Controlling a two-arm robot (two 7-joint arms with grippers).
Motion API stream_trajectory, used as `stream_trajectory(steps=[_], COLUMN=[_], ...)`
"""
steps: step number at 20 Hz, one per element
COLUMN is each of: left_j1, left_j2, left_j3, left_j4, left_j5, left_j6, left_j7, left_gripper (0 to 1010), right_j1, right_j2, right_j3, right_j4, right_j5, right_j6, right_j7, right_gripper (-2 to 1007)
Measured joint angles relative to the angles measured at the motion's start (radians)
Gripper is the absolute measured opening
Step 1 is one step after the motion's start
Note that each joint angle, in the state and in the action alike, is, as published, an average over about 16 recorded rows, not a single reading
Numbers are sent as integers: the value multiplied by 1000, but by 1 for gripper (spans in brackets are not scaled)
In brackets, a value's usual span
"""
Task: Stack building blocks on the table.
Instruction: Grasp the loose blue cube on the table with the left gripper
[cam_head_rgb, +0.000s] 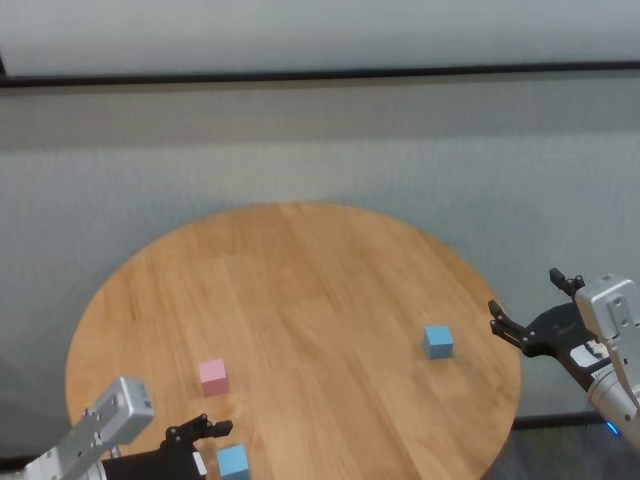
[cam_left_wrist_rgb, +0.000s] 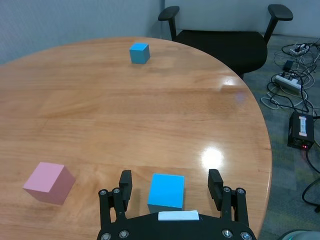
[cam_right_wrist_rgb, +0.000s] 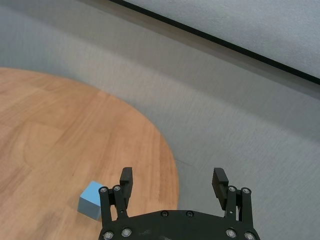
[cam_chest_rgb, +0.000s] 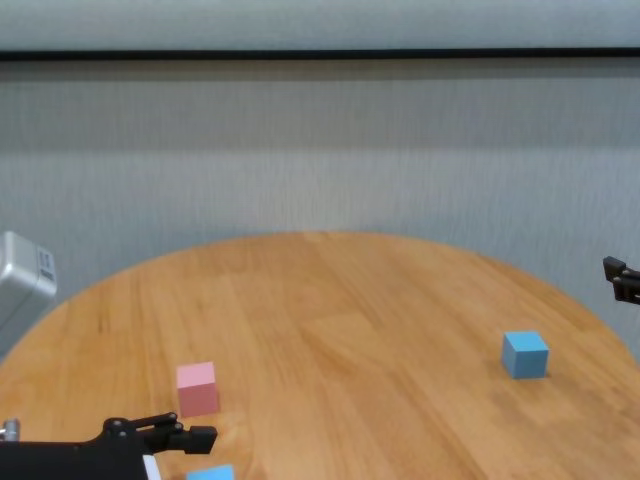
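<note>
On the round wooden table (cam_head_rgb: 300, 290) lie three building blocks, all apart from one another. A pink block (cam_head_rgb: 212, 376) (cam_left_wrist_rgb: 49, 183) sits near the front left. Just in front of it, a light blue block (cam_head_rgb: 233, 461) (cam_left_wrist_rgb: 166, 190) lies between the fingers of my left gripper (cam_head_rgb: 222, 448) (cam_left_wrist_rgb: 170, 175). That gripper is open, with a gap on each side of the cube. The other light blue block (cam_head_rgb: 438, 341) (cam_right_wrist_rgb: 91, 200) rests near the table's right edge. My right gripper (cam_head_rgb: 524, 290) (cam_right_wrist_rgb: 172, 172) hangs open beyond that edge and holds nothing.
A black office chair (cam_left_wrist_rgb: 225, 40) stands past the table's far side in the left wrist view, with a power strip and cables (cam_left_wrist_rgb: 292, 82) on the floor. A grey wall (cam_head_rgb: 320, 150) runs behind the table.
</note>
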Motion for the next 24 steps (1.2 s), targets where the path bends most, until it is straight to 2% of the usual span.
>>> stream_trajectory(steps=[16,24], left_j1=[-6,-9], left_j2=[-7,-9], left_j3=[12,11], left_j4=[18,22], left_j5=[16,13], left_j6=[8,10], left_j7=[1,-1], left_gripper=[998,935], right_j1=[0,0], right_j2=[0,0], right_j3=[0,0], right_j4=[0,0], right_j5=[0,0], right_j6=[0,0], right_j7=[0,0], right_gripper=[1003,1003])
